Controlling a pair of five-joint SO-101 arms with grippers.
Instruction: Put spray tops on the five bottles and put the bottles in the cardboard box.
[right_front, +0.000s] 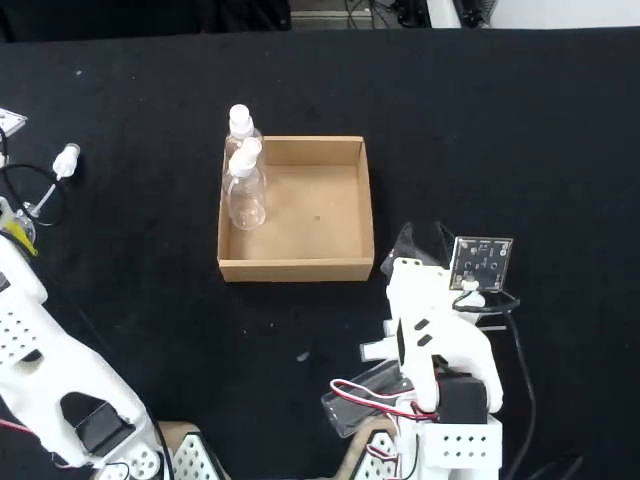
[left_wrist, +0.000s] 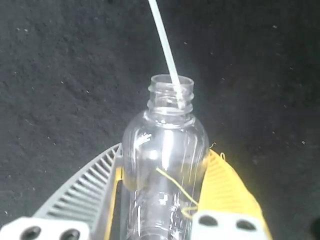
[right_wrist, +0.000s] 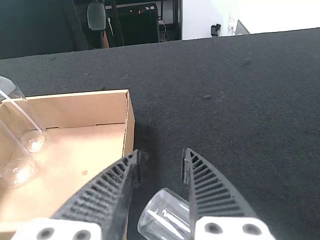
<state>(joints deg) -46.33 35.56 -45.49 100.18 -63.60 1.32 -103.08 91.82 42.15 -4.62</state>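
Note:
My left gripper (left_wrist: 160, 200) is shut on a clear, open-necked bottle (left_wrist: 165, 145), held at the table's left edge (right_front: 14, 228). A white spray top (right_front: 66, 158) lies on the cloth just beyond it. Its thin dip tube (left_wrist: 164, 40) reaches into the bottle's neck. Two bottles with spray tops (right_front: 243, 178) stand in the left side of the cardboard box (right_front: 296, 268). My right gripper (right_wrist: 160, 160) stands open on the near right of the box (right_front: 418, 248). The round end of a clear bottle (right_wrist: 162, 220) shows low between its fingers, lying beneath them with a tube inside.
The black cloth covers the whole table. The right half of the box floor (right_wrist: 75, 155) is bare cardboard. A clear plastic piece with red and white wires (right_front: 362, 398) sits by the right arm's base. Dark furniture stands past the far edge.

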